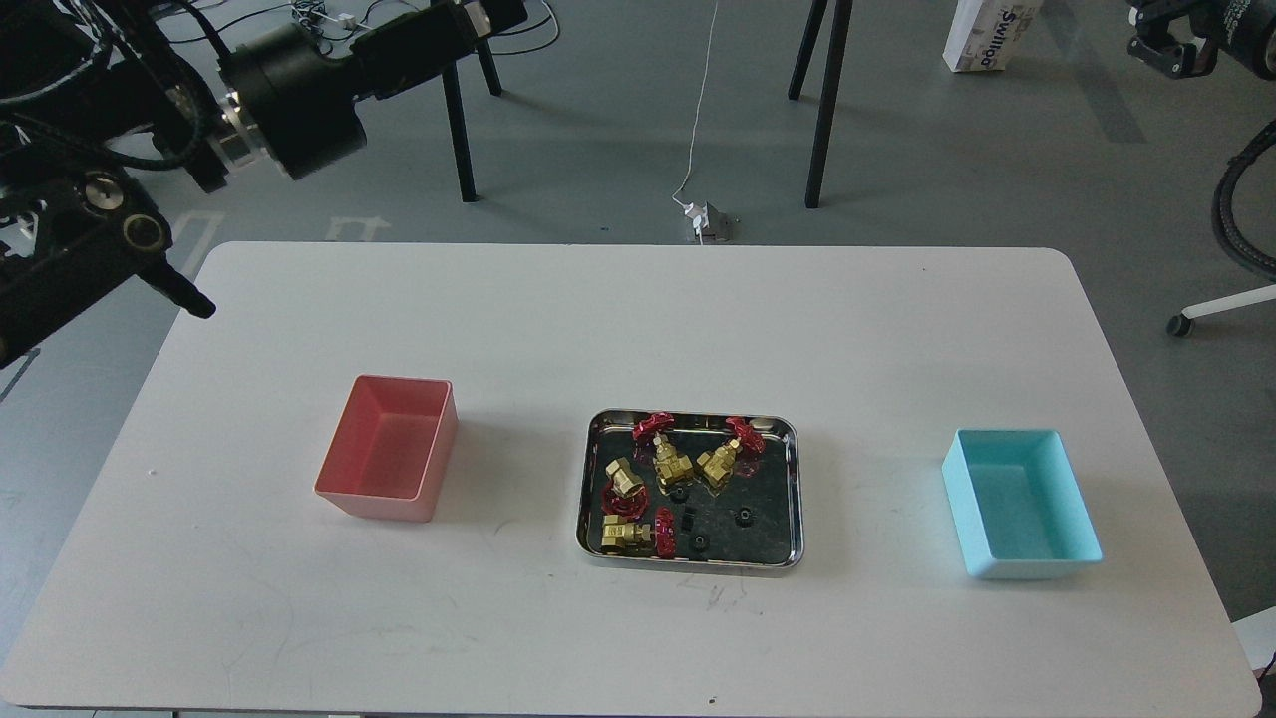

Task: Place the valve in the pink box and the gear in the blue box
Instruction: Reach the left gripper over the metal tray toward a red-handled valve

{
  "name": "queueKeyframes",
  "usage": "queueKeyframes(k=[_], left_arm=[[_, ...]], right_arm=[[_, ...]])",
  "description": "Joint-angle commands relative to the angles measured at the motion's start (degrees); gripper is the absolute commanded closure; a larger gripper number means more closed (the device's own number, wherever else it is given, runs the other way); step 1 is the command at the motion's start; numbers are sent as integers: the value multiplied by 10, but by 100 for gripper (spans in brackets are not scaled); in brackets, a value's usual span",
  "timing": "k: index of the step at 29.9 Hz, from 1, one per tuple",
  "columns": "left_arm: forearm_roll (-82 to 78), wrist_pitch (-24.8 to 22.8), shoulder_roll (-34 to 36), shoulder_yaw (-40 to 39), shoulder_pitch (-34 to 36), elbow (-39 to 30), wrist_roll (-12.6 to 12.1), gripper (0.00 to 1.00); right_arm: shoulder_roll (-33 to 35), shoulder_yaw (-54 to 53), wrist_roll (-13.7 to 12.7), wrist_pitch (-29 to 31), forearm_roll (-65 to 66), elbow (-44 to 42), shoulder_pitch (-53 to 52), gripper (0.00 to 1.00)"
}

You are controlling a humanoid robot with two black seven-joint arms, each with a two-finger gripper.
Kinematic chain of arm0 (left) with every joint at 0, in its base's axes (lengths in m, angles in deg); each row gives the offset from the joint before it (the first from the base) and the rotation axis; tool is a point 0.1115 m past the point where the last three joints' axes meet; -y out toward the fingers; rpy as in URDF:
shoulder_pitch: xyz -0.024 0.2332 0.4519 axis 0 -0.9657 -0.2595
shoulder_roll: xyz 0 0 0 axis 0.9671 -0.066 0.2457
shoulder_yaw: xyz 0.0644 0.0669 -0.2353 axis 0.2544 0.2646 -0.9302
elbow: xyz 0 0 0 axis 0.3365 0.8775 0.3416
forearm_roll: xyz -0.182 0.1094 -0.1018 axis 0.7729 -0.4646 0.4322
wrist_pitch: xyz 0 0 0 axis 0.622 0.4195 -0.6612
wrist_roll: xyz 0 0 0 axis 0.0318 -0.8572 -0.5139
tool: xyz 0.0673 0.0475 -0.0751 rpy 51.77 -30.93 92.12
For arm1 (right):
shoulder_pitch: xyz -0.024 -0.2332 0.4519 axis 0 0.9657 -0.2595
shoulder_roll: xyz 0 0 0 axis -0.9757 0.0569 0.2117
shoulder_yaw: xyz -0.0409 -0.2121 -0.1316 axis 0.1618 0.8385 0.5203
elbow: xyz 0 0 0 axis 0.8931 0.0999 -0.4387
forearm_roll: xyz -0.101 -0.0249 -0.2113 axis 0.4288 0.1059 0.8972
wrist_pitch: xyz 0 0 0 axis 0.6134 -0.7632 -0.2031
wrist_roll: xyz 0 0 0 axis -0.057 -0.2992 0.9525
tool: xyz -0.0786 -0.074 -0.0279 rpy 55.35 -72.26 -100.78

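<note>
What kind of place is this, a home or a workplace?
Probably a robotics lab or workshop: a white table on a grey floor crossed by loose cables, with a steel tray of brass valves.

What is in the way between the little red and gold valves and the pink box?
Nothing visible. The valves lie in the steel tray, and only bare white table lies between the tray and the pink box to its left. The box is open on top and looks empty.

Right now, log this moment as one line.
valves, gears: in tray | pink box, blue box: empty | hands: away
</note>
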Motion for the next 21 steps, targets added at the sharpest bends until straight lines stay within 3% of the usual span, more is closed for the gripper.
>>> queueKeyframes(k=[1,5,10,21], left_arm=[[-194,112,-26,30,-48,-14,-19,6],[-446,204,-55,55,-92,-9,-60,5],[-446,210,-102,55,-148,8,-98,4],[-446,205,-182,68,-226,148,-104,3]], right_arm=[[-1,3,0,0,1,-1,-11,1],[3,4,-1,0,1,0,-28,1],[6,7,-10,0,3,0,-45,1],[1,8,-12,0,38,-1,-49,1]])
